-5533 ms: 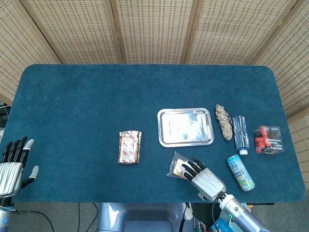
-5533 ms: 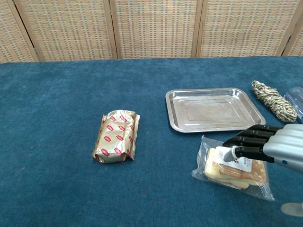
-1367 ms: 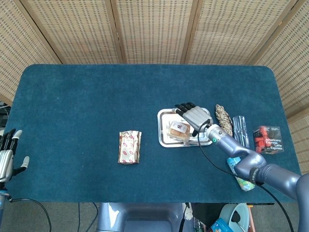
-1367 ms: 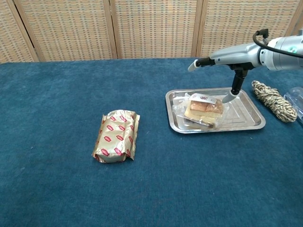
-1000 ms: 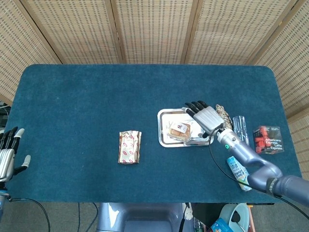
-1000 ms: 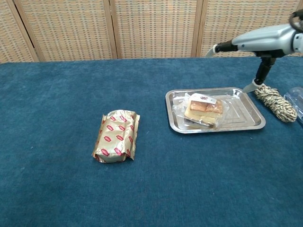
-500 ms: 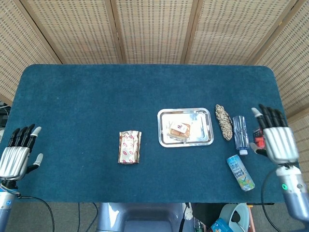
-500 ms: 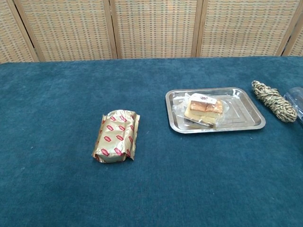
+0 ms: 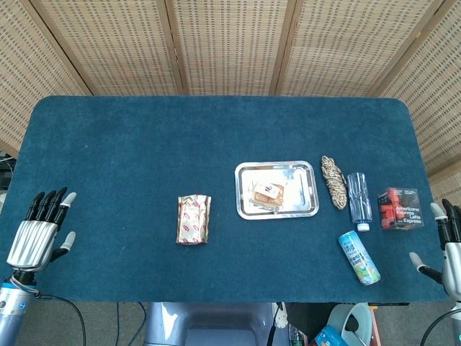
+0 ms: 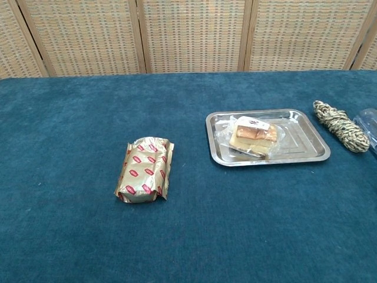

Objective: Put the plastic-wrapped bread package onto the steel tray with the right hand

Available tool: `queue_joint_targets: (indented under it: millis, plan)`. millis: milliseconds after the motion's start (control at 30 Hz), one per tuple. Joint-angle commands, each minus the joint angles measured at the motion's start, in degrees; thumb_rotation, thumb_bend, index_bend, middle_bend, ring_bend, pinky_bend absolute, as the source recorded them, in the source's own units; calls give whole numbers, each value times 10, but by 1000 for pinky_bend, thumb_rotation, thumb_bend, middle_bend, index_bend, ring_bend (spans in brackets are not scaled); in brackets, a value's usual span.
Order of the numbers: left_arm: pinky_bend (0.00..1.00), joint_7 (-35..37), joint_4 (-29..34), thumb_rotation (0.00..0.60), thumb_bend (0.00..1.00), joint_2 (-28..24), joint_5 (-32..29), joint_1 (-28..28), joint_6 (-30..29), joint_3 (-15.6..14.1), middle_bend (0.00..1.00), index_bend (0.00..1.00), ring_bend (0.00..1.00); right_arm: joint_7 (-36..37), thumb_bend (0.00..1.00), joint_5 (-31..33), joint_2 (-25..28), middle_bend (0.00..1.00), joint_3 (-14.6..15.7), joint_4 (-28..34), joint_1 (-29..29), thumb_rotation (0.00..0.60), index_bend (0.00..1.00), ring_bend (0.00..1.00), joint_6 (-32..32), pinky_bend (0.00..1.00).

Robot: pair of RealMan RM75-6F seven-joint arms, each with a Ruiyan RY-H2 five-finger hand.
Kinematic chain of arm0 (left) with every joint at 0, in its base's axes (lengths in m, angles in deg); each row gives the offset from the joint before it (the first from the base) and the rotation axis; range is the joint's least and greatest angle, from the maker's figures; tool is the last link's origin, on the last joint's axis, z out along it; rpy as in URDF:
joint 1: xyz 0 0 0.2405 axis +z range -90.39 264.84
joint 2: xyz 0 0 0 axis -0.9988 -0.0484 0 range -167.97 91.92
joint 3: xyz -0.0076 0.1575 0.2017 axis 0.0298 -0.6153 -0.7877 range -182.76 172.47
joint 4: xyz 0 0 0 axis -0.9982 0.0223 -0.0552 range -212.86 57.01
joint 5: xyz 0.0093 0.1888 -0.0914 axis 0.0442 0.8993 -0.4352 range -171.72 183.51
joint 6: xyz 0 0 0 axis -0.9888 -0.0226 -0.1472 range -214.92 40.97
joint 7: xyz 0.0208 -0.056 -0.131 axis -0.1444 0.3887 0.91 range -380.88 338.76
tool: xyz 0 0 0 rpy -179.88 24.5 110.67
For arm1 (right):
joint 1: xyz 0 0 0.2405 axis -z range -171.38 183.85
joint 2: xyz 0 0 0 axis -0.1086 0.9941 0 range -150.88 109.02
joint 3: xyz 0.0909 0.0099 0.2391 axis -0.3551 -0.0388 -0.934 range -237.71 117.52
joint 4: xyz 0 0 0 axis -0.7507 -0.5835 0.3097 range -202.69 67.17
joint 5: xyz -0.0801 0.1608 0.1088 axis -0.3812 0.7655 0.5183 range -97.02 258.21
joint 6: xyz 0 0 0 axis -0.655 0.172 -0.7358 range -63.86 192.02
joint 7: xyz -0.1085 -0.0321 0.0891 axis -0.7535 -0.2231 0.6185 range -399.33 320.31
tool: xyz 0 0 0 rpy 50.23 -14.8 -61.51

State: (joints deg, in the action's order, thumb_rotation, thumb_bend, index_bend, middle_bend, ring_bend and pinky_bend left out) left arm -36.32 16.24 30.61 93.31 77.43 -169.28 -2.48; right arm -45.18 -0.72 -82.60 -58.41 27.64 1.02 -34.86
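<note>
My right hand [image 9: 452,245] hung at the table's near right corner, fingers apart and holding nothing, well clear of everything it had to do with. My left hand [image 9: 39,234] hung over the near left corner, fingers likewise spread and empty.

The plastic-wrapped bread package [image 10: 253,137] lay inside the steel tray [image 10: 306,154], toward its left half, its loose wrap touching the tray's near rim but not spilling over. I judged the placing step finished and the task essentially complete; all that remained, if anything, was to keep both hands away and let the package sit.

Around my right hand the room was tight: a small red and black box [image 9: 400,208] stood just ahead of it, a blue can [image 9: 359,257] lay tilted near the front edge to its left, and a clear bottle [image 9: 358,200] and a coil of rope [image 9: 333,182] lay between the box and the tray. Any reach inward from that corner would have needed to rise over these first. The left side offered far more open cloth, with only a gold foil packet [image 9: 194,219] lying well apart from the tray.
</note>
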Motion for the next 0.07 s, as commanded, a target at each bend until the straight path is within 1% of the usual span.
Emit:
queue_joint_targets:
  millis: [33,67]
  plan:
    - [0,2,-3,595,413,2,2,2,-2,-2,0,0,0,9,210,-5,-15,0,-2,-17,10,600,0,0,1,60]
    - [0,4,-5,595,413,2,2,3,-4,-3,0,0,0,11,210,-8,-17,0,-2,-22,15,600,0,0,0,60]
